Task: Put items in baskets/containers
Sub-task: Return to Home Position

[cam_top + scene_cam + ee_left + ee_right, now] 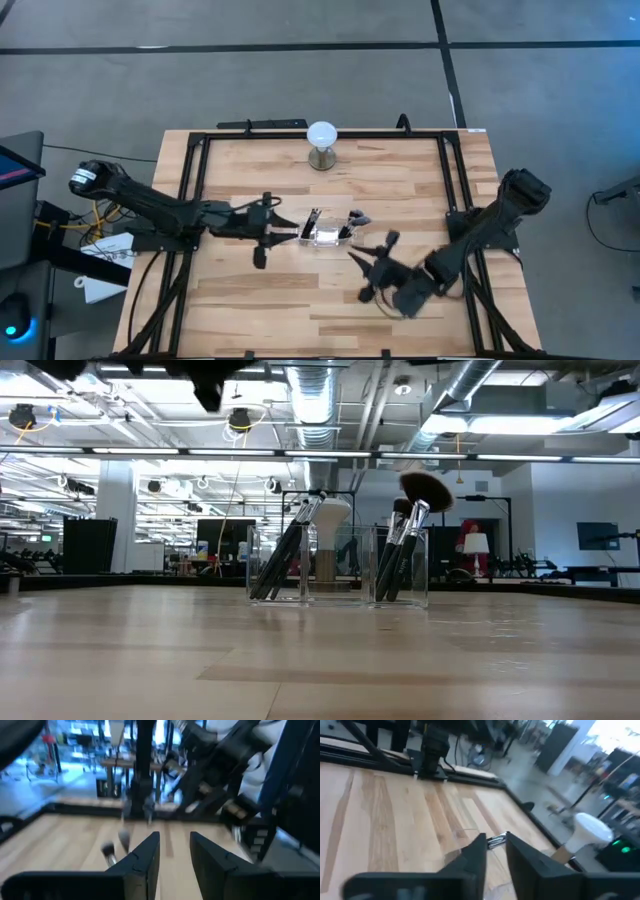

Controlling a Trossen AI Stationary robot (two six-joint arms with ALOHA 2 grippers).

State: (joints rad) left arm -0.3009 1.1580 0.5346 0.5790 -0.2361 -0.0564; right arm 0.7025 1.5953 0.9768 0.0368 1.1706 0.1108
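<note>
A clear holder [338, 568] stands mid-table, holding several slim dark brushes [285, 555] that lean in it handle-down, heads up. One brush has a broad dark fan head [428, 490]. From above, the holder [325, 234] lies between my two grippers. My left gripper [285, 232] is raised just left of it and is open with nothing between its fingers [145, 855]; brush tips [115, 844] show ahead of it. My right gripper [368, 258] hovers to the holder's near right, open and empty, with a silver brush ferrule [496, 840] just beyond its fingertips.
A white globe on a metal base [321, 143] stands at the table's far middle, behind the holder. A black frame [300, 133] runs along the far edge and down both sides. Bare wood [300, 310] lies near the front edge.
</note>
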